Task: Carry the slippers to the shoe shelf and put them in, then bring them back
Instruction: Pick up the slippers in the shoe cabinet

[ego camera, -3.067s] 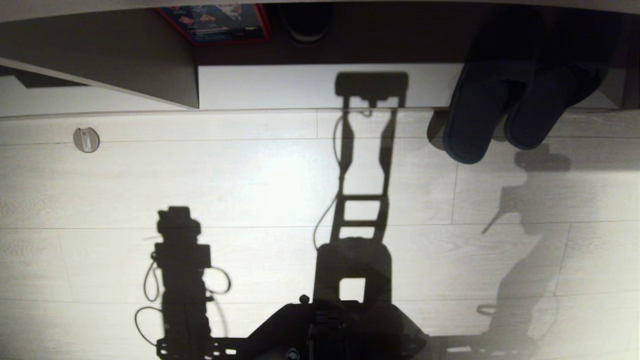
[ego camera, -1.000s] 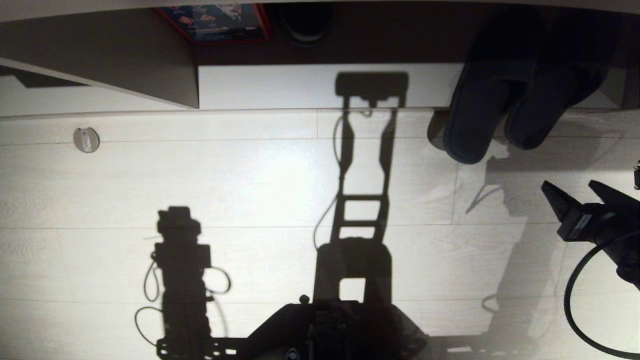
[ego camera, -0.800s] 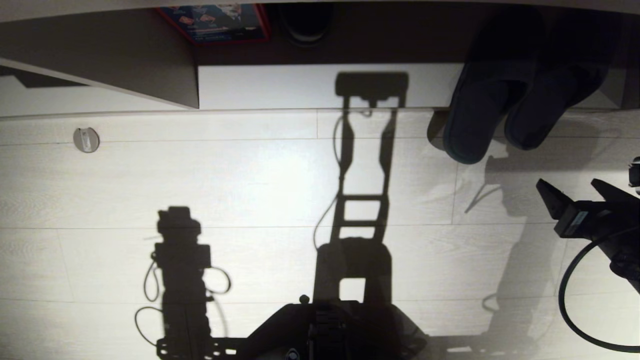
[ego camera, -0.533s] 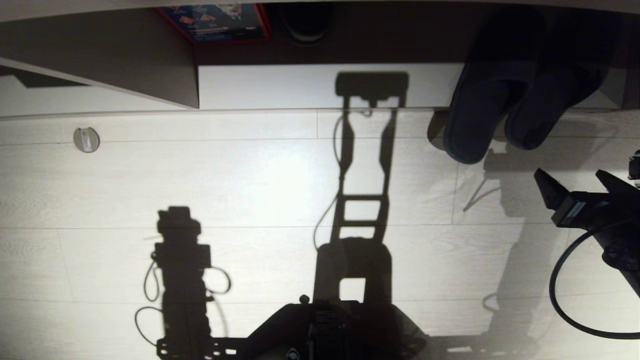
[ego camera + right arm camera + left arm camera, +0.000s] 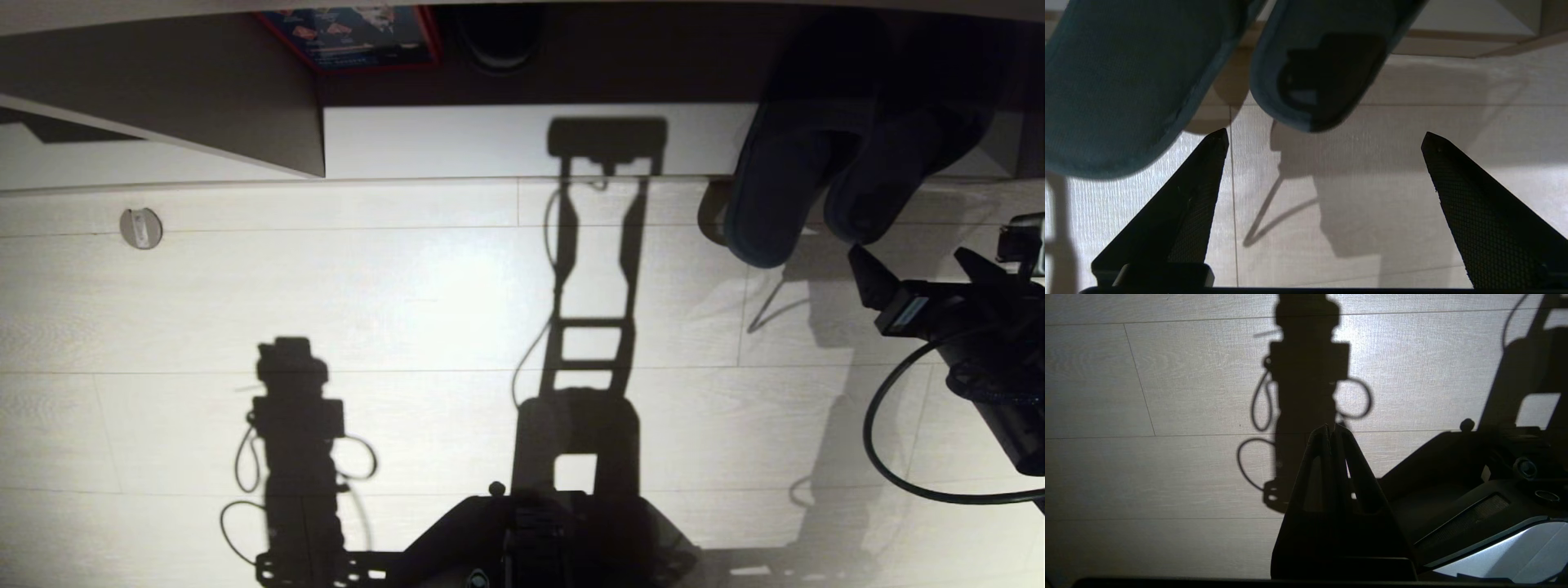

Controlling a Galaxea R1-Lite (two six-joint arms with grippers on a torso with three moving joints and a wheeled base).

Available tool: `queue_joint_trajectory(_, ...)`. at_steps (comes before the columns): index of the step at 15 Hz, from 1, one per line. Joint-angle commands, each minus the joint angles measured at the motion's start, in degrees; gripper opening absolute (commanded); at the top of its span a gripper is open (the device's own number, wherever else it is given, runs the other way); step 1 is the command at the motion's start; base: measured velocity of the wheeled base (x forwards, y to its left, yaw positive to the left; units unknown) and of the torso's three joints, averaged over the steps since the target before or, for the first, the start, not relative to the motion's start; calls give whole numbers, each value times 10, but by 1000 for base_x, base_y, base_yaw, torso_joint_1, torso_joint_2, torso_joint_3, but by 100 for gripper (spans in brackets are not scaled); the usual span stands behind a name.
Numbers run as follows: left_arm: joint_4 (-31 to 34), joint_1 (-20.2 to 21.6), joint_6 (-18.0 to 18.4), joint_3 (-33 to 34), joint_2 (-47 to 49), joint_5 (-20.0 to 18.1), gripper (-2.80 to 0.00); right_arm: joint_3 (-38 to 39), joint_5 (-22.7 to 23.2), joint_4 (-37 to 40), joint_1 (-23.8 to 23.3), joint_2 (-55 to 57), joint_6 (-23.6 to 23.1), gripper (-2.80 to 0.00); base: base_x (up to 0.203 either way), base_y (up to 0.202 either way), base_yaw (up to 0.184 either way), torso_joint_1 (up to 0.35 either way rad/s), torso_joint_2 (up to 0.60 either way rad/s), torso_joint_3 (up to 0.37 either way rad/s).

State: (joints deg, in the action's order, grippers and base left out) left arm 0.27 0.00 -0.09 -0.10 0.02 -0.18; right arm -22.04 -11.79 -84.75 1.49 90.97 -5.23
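My right gripper (image 5: 1325,136) has its fingers spread wide, empty, just short of the slippers (image 5: 804,192), which lie straight ahead, heels toward me, long axes running into the shoe shelf (image 5: 490,139). Dark blue soft fabric, side by side, overhanging its front edge. Left gripper (image 5: 1332,430) pressed together, parked well apart

A pale wood-plank floor (image 5: 408,286) is filling most of the head view, with dark shadows lying across it. A small round metal disc (image 5: 140,228) is sitting on the floor at the left. A red-edged blue box (image 5: 351,37) (its print too small to read) is resting at the top, just beside a dark rounded object (image 5: 500,37).
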Motion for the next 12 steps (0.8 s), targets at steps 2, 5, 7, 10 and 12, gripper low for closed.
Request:
queue_joint_trajectory(2, 0, 0, 0, 0, 0, 0, -280, -18, -1, -8, 2, 14, 0, 0, 0, 0, 0, 0, 0, 0)
queue_joint_trajectory(5, 0, 0, 0, 0, 0, 0, -280, -47, -28, -9, 29, 27, 13, 0, 0, 0, 0, 0, 0, 0)
queue_joint_trajectory(7, 0, 0, 0, 0, 0, 0, -280, -63, -30, -14, 46, 36, 15, 0, 0, 0, 0, 0, 0, 0)
queue_joint_trajectory(10, 0, 0, 0, 0, 0, 0, -280, -74, -33, -19, 50, 43, 15, 0, 0, 0, 0, 0, 0, 0)
queue_joint_trajectory(12, 0, 0, 0, 0, 0, 0, -280, -90, -43, -25, 55, 54, 15, 0, 0, 0, 0, 0, 0, 0)
